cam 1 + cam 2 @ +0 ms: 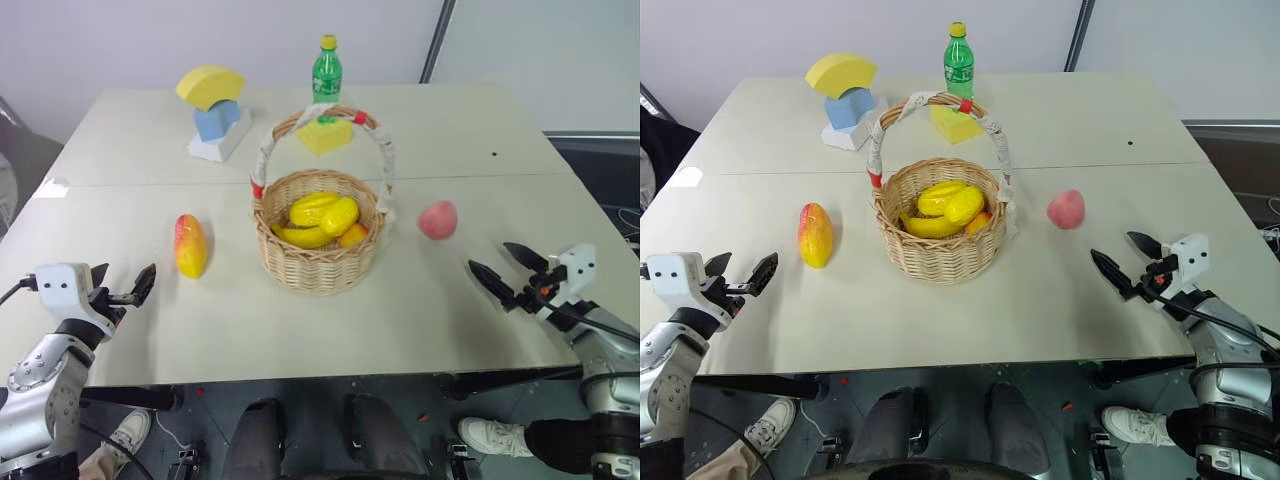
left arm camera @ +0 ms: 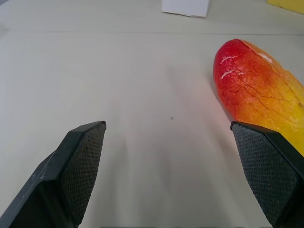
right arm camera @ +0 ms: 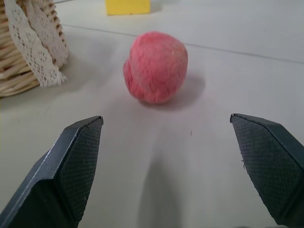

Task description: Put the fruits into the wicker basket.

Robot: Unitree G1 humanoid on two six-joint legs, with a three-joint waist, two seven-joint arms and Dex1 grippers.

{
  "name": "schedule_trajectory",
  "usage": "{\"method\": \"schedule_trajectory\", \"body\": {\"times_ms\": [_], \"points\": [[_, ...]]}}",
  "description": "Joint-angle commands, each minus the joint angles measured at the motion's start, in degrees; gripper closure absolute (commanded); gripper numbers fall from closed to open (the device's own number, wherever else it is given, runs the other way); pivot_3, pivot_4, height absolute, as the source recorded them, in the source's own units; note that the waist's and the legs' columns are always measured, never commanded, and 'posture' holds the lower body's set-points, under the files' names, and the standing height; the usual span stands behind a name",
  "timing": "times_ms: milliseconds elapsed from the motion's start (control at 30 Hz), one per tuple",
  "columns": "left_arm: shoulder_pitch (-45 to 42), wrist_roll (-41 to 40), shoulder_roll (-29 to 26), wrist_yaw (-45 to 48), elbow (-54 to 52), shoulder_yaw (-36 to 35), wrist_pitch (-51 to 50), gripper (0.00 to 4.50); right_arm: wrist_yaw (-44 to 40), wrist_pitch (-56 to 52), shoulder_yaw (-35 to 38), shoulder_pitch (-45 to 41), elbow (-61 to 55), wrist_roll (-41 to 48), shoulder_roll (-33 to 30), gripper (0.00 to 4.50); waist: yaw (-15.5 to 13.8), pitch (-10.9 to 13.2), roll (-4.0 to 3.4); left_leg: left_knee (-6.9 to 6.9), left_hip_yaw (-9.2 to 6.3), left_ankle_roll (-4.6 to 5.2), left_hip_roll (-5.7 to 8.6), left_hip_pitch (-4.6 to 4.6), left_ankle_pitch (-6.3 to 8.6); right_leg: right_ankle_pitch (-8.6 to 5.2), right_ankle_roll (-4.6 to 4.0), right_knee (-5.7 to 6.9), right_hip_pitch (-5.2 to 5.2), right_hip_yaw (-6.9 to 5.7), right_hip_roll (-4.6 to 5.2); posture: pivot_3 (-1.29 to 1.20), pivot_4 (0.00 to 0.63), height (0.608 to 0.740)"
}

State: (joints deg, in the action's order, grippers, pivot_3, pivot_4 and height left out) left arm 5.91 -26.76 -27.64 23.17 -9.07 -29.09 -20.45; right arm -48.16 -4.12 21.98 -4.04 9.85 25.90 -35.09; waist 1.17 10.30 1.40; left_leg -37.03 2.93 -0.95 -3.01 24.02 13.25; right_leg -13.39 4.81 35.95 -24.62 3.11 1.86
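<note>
Both end effectors hover low over the near part of the table (image 1: 420,330) with fingers spread wide and nothing between them. Left end effector (image 1: 122,284) sits near the table's left front edge, pointing toward the mango (image 1: 190,245); in the left wrist view the fruit's red end lies just beyond one finger (image 2: 268,166), to the inner side of the open gap. Right end effector (image 1: 508,270) points inward at the peach (image 1: 437,220), which the right wrist view shows ahead of the gap, a little toward the basket side.

Mango lies flat on the table left of the wicker basket (image 1: 318,250), long axis running roughly away from the robot, yellow end toward the near edge, red tip farther back. Peach rests right of the basket, near the lace hanging off the handle (image 1: 385,160). Basket stands upright mid-table, already holding several yellow and orange fruits (image 1: 322,220).

Behind the basket: a yellow foam block (image 1: 324,135), a green bottle (image 1: 326,72), and to the left a yellow arch on a blue piece and white base (image 1: 212,110). Bare table lies between each end effector and its fruit.
</note>
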Motion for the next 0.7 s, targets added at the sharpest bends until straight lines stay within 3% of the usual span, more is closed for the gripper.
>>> {"method": "schedule_trajectory", "body": {"times_ms": [33,333,700], "points": [[-0.6,0.0,0.0,0.0,-0.9,-0.5,1.4,0.00,-0.1,1.4,0.9,-0.7,-0.6,0.0,-0.7,0.03,0.0,0.0,0.00,0.00,0.01,0.00,0.00,0.00,0.00,0.00,0.00,0.00,0.00,0.00,0.00,0.00,0.150,0.740],[-0.5,-1.5,-0.2,-0.4,-2.3,-1.0,-0.5,0.00,0.0,1.9,0.2,-2.1,-0.4,-0.3,-0.4,0.03,-0.1,0.0,0.00,0.00,0.01,0.00,0.00,0.01,0.00,0.00,0.00,0.00,0.00,0.00,0.01,0.00,0.150,0.740],[-7.0,-2.9,-3.1,0.2,-4.8,3.1,-6.8,0.00,1.5,-1.7,0.3,0.5,-10.1,2.3,0.2,0.03,-0.2,0.0,0.00,0.00,0.02,0.00,0.01,0.02,0.00,0.00,0.01,0.00,0.00,0.00,0.02,0.00,0.150,0.740]]}}
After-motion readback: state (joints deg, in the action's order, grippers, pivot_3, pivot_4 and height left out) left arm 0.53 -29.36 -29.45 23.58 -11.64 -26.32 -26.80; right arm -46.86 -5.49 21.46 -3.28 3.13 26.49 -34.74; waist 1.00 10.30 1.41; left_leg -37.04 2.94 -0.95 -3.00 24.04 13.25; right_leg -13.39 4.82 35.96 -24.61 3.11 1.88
